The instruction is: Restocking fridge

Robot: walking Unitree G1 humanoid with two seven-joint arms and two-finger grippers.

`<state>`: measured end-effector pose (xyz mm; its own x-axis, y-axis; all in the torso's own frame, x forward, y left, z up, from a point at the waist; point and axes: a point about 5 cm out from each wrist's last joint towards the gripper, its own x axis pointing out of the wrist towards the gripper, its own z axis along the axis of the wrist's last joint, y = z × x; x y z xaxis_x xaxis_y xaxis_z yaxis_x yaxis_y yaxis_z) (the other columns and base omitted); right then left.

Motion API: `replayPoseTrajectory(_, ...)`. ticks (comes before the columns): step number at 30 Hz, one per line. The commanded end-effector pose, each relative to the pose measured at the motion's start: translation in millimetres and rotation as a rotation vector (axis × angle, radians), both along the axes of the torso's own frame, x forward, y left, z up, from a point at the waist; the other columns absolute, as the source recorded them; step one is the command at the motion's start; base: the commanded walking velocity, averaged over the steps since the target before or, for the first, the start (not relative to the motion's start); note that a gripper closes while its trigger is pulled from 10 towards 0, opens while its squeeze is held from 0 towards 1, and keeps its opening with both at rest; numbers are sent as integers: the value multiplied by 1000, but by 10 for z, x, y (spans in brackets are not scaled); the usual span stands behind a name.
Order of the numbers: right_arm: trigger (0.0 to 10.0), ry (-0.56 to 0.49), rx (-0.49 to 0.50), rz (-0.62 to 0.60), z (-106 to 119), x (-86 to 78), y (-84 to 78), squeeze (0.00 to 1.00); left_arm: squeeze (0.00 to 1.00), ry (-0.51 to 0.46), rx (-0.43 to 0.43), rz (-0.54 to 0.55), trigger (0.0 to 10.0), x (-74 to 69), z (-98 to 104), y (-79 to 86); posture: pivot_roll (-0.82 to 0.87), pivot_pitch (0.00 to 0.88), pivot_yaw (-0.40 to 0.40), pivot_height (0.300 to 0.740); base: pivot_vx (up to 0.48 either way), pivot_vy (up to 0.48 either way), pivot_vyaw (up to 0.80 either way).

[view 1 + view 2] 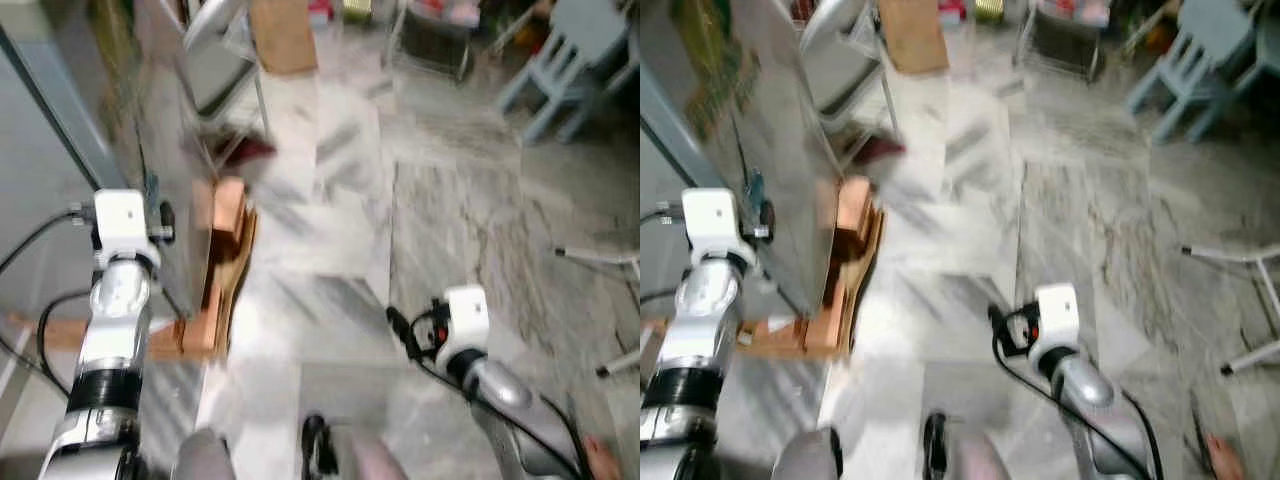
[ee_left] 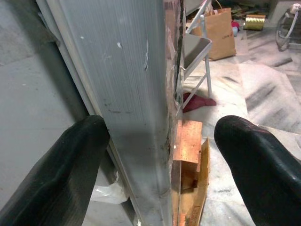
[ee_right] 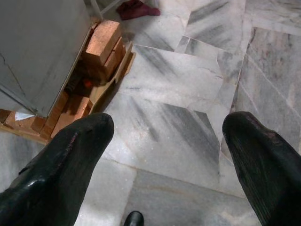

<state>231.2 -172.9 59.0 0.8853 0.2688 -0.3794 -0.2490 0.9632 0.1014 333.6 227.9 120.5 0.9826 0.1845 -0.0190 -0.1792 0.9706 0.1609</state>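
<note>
The grey fridge [image 1: 165, 150] stands at my left, its door edge [image 2: 131, 75] seen close up in the left wrist view. My left gripper [image 2: 171, 136] is open, one finger [image 2: 70, 160] on each side of that door edge, without visibly gripping it. My right gripper [image 3: 169, 132] is open and empty, hanging low over the marble floor [image 3: 174, 94] to the right of the fridge. The head views are blurred.
Bricks and cardboard [image 1: 225, 250] lie under and beside the fridge base. A red cloth [image 2: 197, 101], a folding chair [image 2: 197, 47] and a brown paper bag [image 1: 283, 35] are behind it. A pale blue chair [image 1: 575, 60] and white stand legs [image 1: 600, 260] are at the right.
</note>
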Motion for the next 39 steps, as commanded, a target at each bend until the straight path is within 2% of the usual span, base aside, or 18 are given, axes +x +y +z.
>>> replayPoseTrajectory(1, 10000, 29, -28, -20, -19, -58, -128, 0, 0, -76, 26, -80, 10000, 109, 194, -131, 42, 172, -142, 740, 0, 0, 0)
replayPoseTrajectory(4, 10000, 122, -56, 6, -167, -189, -204, 0, 0, -107, 54, -182, 10000, 200, 312, -290, 47, 170, -141, 740, 0, 0, 0)
replayPoseTrajectory(6, 10000, 150, -56, 21, -218, -249, -235, 0, 0, -128, 52, -275, 10000, 221, 383, -468, 48, 169, -141, 740, 0, 0, 0)
replayPoseTrajectory(8, 10000, 165, -53, 27, -251, -289, -266, 0, 0, -140, 48, -415, 10000, 196, 434, -714, 48, 167, -139, 740, 0, 0, 0)
replayPoseTrajectory(9, 10000, 175, -44, 29, -271, -317, -294, 0, 0, -127, 28, -634, 10000, 79, 444, -1073, 46, 165, -137, 740, 0, 0, 0)
replayPoseTrajectory(11, 10000, 180, -30, 32, -278, -327, -304, 0, 0, -108, 1, -801, 10000, -89, 420, -1379, 47, 164, -136, 740, 0, 0, 0)
replayPoseTrajectory(12, 10000, 179, -26, 34, -278, -324, -301, 0, 0, -101, -5, -852, 10000, -162, 404, -1486, 46, 163, -135, 740, 0, 0, 0)
replayPoseTrajectory(14, 10000, 179, -24, 37, -277, -322, -299, 0, 0, -97, -8, -884, 10000, -205, 394, -1549, 47, 163, -135, 740, 0, 0, 0)
replayPoseTrajectory(16, 10000, 177, -16, 53, -285, -310, -277, 0, 0, -87, -55, -921, 10000, -279, 371, -1653, 52, 160, -135, 740, 0, 0, 0)
replayPoseTrajectory(20, 10000, 172, -9, 77, -299, -295, -253, 0, 0, -86, -58, -832, 10000, -225, 331, -1532, 58, 156, -135, 740, 0, 0, 0)
replayPoseTrajectory(21, 10000, 172, -2, 78, -311, -291, -248, 0, 0, -82, -54, -776, 10000, -193, 340, -1409, 62, 154, -133, 740, 0, 0, 0)
replayPoseTrajectory(24, 10000, 167, 11, 84, -326, -283, -237, 0, 0, -86, -37, -698, 10000, -154, 354, -1220, 66, 153, -131, 740, 0, 0, 0)
replayPoseTrajectory(25, 10000, 154, 19, 87, -329, -270, -232, 0, 0, -85, -14, -645, 10000, -157, 344, -1100, 72, 150, -126, 740, 0, 0, 0)
replayPoseTrajectory(28, 10000, 132, 28, 89, -329, -252, -225, 0, 0, -83, 16, -575, 10000, -170, 318, -950, 73, 150, -125, 740, 0, 0, 0)
replayPoseTrajectory(30, 10000, 103, 35, 90, -306, -196, -206, 0, 0, -76, 55, -517, 10000, -224, 268, -825, 76, 153, -111, 740, 0, 0, 0)
replayPoseTrajectory(34, 10000, 30, 43, 86, -182, -75, -131, 0, 0, -73, 58, -422, 10000, -340, 223, -650, 85, 160, -104, 740, 0, 0, 0)
replayPoseTrajectory(36, 10000, -20, 50, 90, -83, -11, -67, 0, 0, -73, 36, -390, 10000, -446, 217, -635, 100, 178, -99, 740, 328, -347, 0)
replayPoseTrajectory(39, 10000, -71, 56, 98, 51, 72, 22, 0, 0, -65, 50, -393, 10000, -560, 203, -656, 100, 184, -93, 740, 335, -340, 0)
